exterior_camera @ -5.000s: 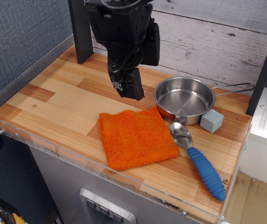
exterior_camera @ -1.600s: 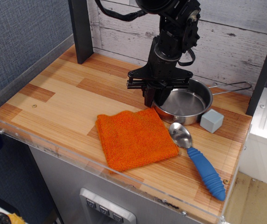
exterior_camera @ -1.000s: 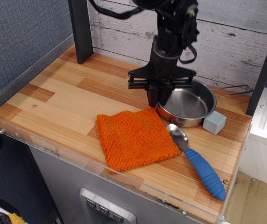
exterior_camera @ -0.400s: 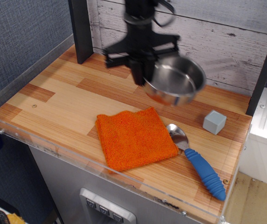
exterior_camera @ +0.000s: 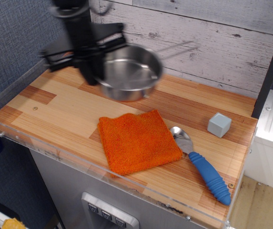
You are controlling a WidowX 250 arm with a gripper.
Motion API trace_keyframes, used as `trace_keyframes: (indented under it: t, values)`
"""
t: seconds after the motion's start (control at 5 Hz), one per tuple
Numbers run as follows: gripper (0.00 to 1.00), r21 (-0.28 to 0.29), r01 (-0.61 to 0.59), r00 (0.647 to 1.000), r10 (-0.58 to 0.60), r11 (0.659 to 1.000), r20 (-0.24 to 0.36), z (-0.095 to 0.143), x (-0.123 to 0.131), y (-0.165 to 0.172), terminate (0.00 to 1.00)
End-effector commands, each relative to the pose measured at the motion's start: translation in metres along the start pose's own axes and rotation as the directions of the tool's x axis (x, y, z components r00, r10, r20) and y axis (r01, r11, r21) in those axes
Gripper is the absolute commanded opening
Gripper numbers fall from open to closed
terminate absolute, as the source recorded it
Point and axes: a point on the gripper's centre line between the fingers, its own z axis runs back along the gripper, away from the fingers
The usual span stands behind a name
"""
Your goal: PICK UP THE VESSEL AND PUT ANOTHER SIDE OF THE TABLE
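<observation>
The vessel (exterior_camera: 129, 72), a shiny steel saucepan, hangs in the air above the back middle of the striped wood table (exterior_camera: 55, 102). Its thin wire handle (exterior_camera: 174, 47) points right, blurred by motion. My gripper (exterior_camera: 94, 74) is shut on the saucepan's left rim and holds it clear of the tabletop. The arm is blurred and partly hides the pan's left side.
An orange cloth (exterior_camera: 137, 140) lies at the front middle. A blue-handled metal spoon (exterior_camera: 200, 164) lies to its right. A small grey cube (exterior_camera: 219, 125) sits at the right. A dark post (exterior_camera: 81, 19) stands at the back left. A clear acrylic rim (exterior_camera: 79, 164) edges the table.
My gripper closed on the saucepan's rim at the right, lifted it off the table and has carried it leftward. The cube, spoon and cloth stay put.
</observation>
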Motion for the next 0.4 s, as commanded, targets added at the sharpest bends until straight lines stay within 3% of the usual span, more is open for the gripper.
trace_keyframes:
  t: [0.0, 0.2]
  values:
    - [0.0, 0.019, -0.103, 0.993, 0.102, 0.994, 0.052, 0.01, 0.018, 0.049, 0.0]
    - [0.0, 0.042, -0.182, 0.982, 0.179, 0.982, 0.058, 0.004, 0.025, 0.071, 0.0]
